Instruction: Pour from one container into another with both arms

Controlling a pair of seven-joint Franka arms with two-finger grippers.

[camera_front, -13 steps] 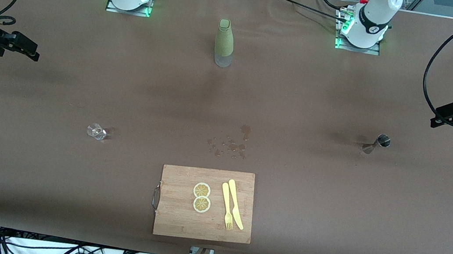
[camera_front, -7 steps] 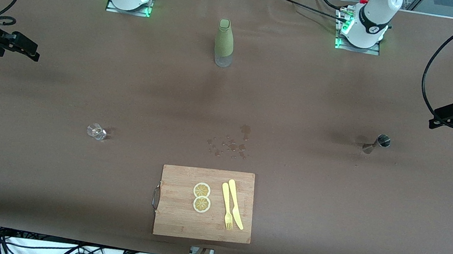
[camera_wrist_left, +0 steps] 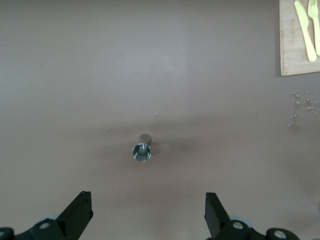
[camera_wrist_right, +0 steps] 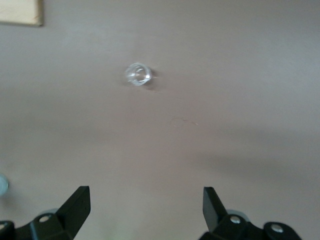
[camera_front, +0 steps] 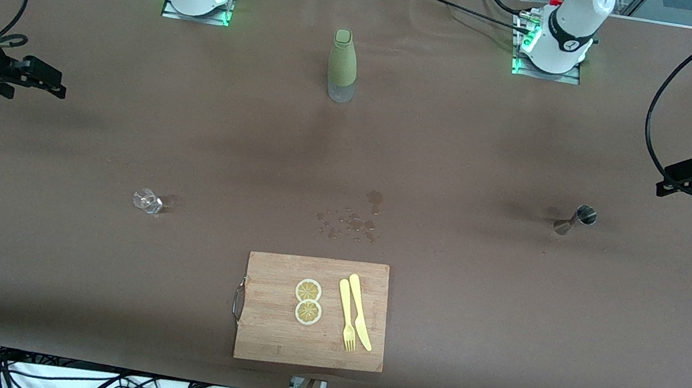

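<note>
A small metal jigger [camera_front: 576,219] stands on the brown table toward the left arm's end; it shows from above in the left wrist view [camera_wrist_left: 142,151]. A small clear glass [camera_front: 147,200] stands toward the right arm's end, also visible in the right wrist view [camera_wrist_right: 138,74]. My left gripper [camera_front: 665,184] hangs open in the air over the table's edge, apart from the jigger, its midpoint [camera_wrist_left: 148,205] empty. My right gripper [camera_front: 56,89] is open too, high over the table at its own end, with nothing between its fingers [camera_wrist_right: 147,200].
A green bottle [camera_front: 342,65] stands between the two bases. A wooden cutting board [camera_front: 272,332] near the front camera carries two lemon slices [camera_front: 308,301], a yellow fork [camera_front: 346,316] and knife [camera_front: 360,312]. Water droplets [camera_front: 349,220] lie on the cloth just above the board.
The right gripper has shifted a little toward the table's middle and down in the view. The left gripper has barely moved.
</note>
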